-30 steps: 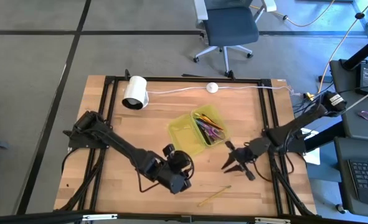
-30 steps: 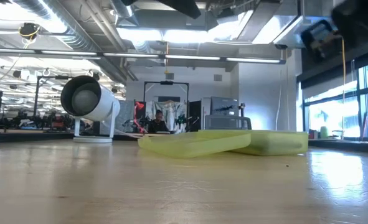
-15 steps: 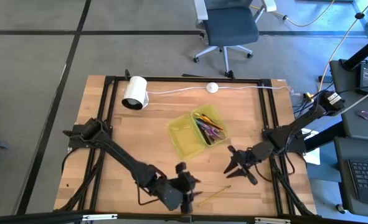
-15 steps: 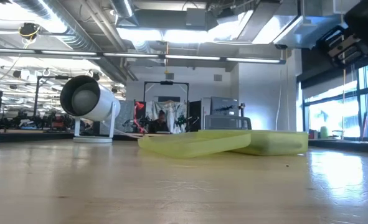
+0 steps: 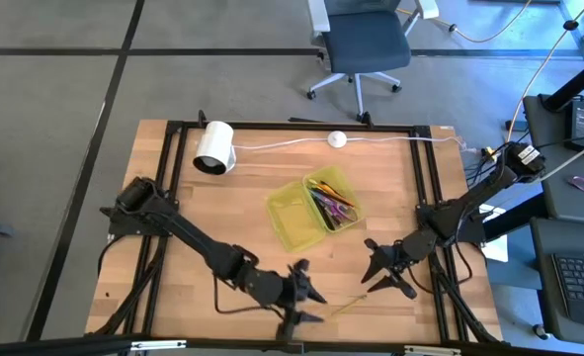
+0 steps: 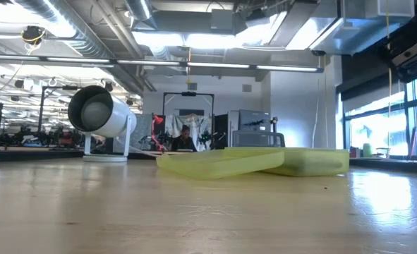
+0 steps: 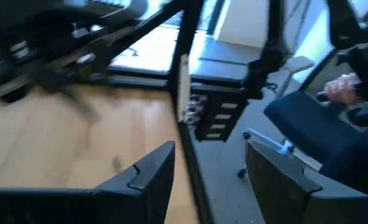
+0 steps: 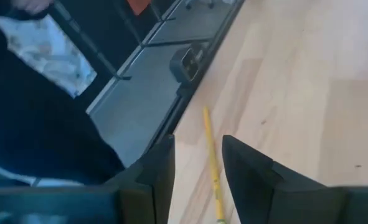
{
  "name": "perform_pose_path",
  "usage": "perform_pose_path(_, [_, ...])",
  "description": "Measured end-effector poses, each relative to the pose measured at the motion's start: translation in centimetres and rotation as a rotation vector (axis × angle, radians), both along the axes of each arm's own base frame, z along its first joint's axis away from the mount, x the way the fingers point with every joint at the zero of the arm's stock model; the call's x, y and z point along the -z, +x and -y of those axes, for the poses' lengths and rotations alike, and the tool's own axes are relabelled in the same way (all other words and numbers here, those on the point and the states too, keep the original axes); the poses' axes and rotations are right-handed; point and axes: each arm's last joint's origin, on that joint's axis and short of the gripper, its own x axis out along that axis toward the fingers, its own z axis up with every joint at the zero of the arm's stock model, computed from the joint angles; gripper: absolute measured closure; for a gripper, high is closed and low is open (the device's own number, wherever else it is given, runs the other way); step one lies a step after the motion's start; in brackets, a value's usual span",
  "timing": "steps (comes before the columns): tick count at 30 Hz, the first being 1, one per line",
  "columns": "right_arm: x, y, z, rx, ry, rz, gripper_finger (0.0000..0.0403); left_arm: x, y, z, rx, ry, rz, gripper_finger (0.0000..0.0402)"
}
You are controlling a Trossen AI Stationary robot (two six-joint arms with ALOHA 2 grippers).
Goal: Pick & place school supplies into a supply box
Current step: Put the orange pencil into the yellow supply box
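The yellow-green supply box (image 5: pixel 293 213) (image 6: pixel 257 161) rests flat on the table's middle, with several pens and pencils (image 5: pixel 331 202) in its right compartment. One yellow pencil (image 5: pixel 348 305) (image 8: pixel 211 155) lies loose on the wood near the near edge. My right gripper (image 5: pixel 374 279) (image 8: pixel 199 168) hovers just to the pencil's far right, slanting down, open, with the pencil showing beyond the gap between its fingers. My left gripper (image 5: pixel 311 305) (image 7: pixel 210 180) hangs to the pencil's left above the near edge, open and holding nothing. The scissors are in the box.
A white cylinder (image 5: pixel 213 146) (image 6: pixel 99 113) stands at the far left. A white puck on a cable (image 5: pixel 337 139) lies at the far edge. Black frame rails (image 5: pixel 425 188) run along the table's sides. An office chair (image 5: pixel 366 44) stands beyond the far edge.
My left gripper has swung toward the table's near right, toward the loose pencil, and has tipped up from pointing down to nearly level. My right gripper has gone a little toward the near edge, closer to the pencil. The pencil and the box have kept still.
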Motion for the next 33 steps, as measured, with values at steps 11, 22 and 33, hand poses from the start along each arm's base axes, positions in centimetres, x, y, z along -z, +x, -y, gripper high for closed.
perform_pose_path(11, [0.5, -2.1, -1.9, 0.034, -0.189, 0.086, 0.0266, 3.2, -8.8, -5.5, -0.333, 0.050, 0.060, 0.0215])
perform_pose_path(22, [2.6, -3.7, -3.6, 0.222, -0.337, 0.071, 0.0266, 4.4, -11.2, -5.0, -0.388, 0.054, 0.085, 0.0216])
perform_pose_path(33, [6.9, -3.6, -5.6, 0.171, -0.372, 0.109, 0.0266, 3.9, -11.8, -3.9, -0.333, 0.064, 0.133, 0.0217])
